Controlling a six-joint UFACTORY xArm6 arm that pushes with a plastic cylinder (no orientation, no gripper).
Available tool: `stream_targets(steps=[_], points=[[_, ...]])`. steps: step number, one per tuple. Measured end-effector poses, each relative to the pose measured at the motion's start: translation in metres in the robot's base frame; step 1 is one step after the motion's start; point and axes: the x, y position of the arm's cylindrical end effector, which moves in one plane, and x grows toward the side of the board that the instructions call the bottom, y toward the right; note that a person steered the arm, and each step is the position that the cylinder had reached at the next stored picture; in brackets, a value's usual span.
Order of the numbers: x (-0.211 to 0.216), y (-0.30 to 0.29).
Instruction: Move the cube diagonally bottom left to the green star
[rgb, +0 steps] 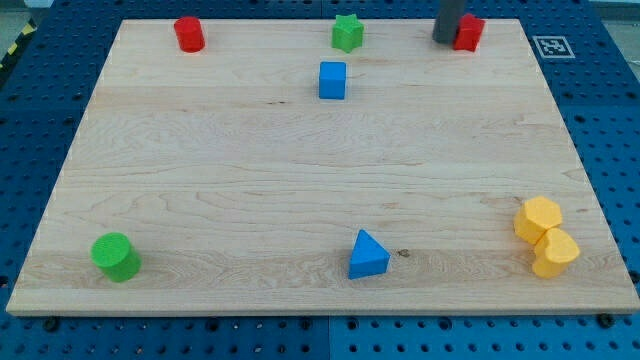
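Tip (445, 40) touching red block (469, 32)

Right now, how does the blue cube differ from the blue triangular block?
The blue cube is square-sided; the blue triangular block is a wedge with a pointed top. The blue cube sits near the view's top, just below the green star; the blue triangular block lies near the bottom edge, alone. Both share the same blue, and my tip touches neither.
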Motion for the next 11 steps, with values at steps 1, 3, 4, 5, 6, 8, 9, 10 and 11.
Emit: stream_targets(steps=[1, 3, 4, 5, 6, 8, 9, 10, 11], points=[[0.000, 0.017], [0.057, -0.072], [0.076, -0.127], [0.085, -0.186], [0.095, -0.239], [0.120, -0.301], [0.140, -0.318], [0.139, -0.290], [0.157, -0.259]])
